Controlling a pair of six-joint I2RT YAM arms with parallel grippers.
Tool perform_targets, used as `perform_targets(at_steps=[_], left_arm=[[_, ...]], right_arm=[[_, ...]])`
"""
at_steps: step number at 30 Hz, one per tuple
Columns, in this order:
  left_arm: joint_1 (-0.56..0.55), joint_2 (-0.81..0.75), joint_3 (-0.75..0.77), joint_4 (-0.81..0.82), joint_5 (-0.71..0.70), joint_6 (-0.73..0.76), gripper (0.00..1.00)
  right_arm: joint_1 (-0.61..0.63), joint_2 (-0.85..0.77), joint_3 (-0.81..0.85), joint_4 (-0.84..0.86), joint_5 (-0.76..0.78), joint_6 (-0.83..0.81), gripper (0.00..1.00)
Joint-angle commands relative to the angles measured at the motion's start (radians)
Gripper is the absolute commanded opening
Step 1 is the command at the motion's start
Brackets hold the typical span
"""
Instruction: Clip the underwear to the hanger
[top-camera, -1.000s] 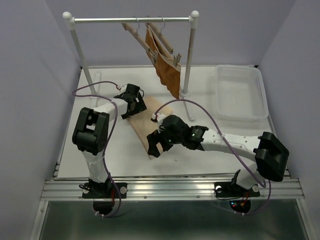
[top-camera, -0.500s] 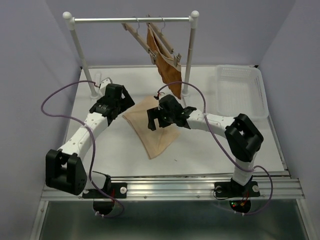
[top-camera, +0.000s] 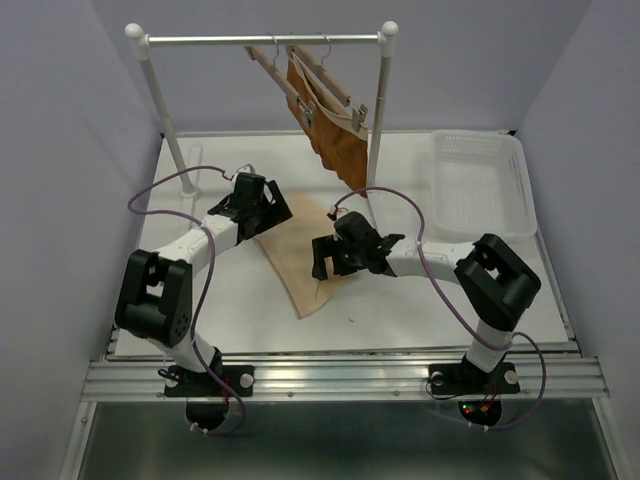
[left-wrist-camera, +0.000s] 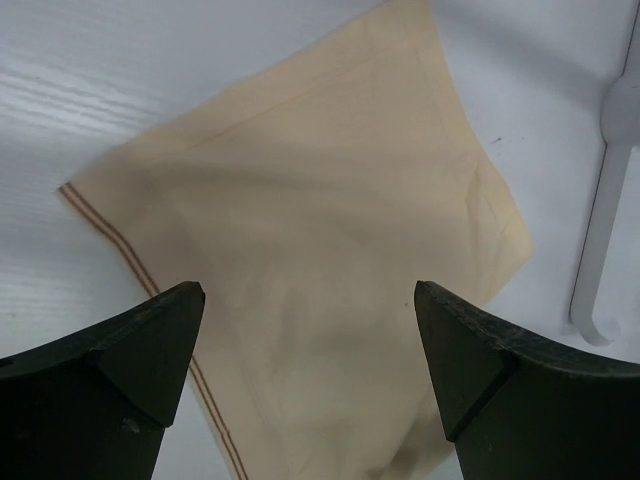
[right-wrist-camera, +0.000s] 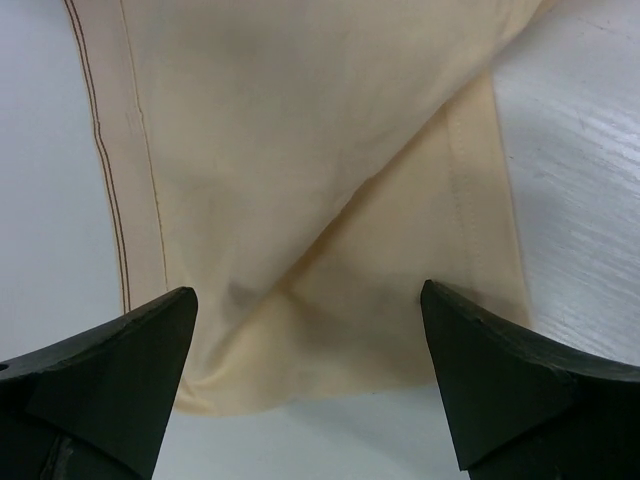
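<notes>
Beige underwear (top-camera: 296, 266) flat on table (top-camera: 400, 312), left pincer (left-wrist-camera: 310, 296), right pincer (right-wrist-camera: 310, 296) spread above

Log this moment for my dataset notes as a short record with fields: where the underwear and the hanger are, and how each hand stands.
underwear: lying on the table, one part folded over itself
hanger: bare, hooked on the rail, nothing clipped to it
left hand: open, above the underwear, holding nothing
right hand: open, above the underwear's folded edge, holding nothing
rust-brown garment: hanging from the rail beside the hanger
basket: white, on the table's right side
task state: underwear not yet clipped
</notes>
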Motion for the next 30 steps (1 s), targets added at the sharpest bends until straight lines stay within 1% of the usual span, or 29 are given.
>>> perform_targets(at_steps=[1, 6, 9, 12, 16, 17, 19, 22, 25, 28, 30], left_arm=[[-0.029, 0.124, 0.099, 0.098, 0.045, 0.040, 0.99], [-0.035, 0.305, 0.162, 0.092, 0.045, 0.031, 0.99], [-0.035, 0.351, 0.186, 0.086, 0.045, 0.039, 0.99], [-0.044, 0.397, 0.218, 0.079, 0.045, 0.051, 0.99], [-0.084, 0.447, 0.271, 0.061, 0.045, 0.071, 0.99], [-0.107, 0.466, 0.281, 0.059, 0.045, 0.078, 0.99], [-0.134, 0.496, 0.326, 0.053, 0.045, 0.094, 0.99], [-0.191, 0.538, 0.390, 0.035, 0.045, 0.115, 0.99], [-0.225, 0.572, 0.435, 0.026, 0.082, 0.121, 0.99], [-0.246, 0.588, 0.456, 0.030, 0.102, 0.132, 0.99], [-0.256, 0.582, 0.467, 0.030, 0.100, 0.147, 0.99]], right_arm=[[0.006, -0.031, -0.065, 0.019, 0.015, 0.050, 1.00], [0.006, -0.112, -0.141, 0.019, 0.056, 0.094, 1.00], [0.006, -0.159, -0.206, 0.017, 0.084, 0.122, 1.00], [0.006, -0.213, -0.273, 0.017, 0.070, 0.131, 1.00], [0.006, -0.317, -0.373, 0.008, 0.012, 0.162, 1.00], [0.006, -0.369, -0.393, -0.001, -0.014, 0.162, 1.00], [0.006, -0.414, -0.451, -0.003, -0.088, 0.174, 1.00], [0.049, -0.471, -0.500, 0.012, -0.170, 0.200, 1.00], [0.106, -0.500, -0.510, 0.015, -0.186, 0.225, 1.00], [0.124, -0.520, -0.510, 0.031, -0.194, 0.225, 1.00], [0.124, -0.518, -0.499, 0.046, -0.226, 0.205, 1.00]])
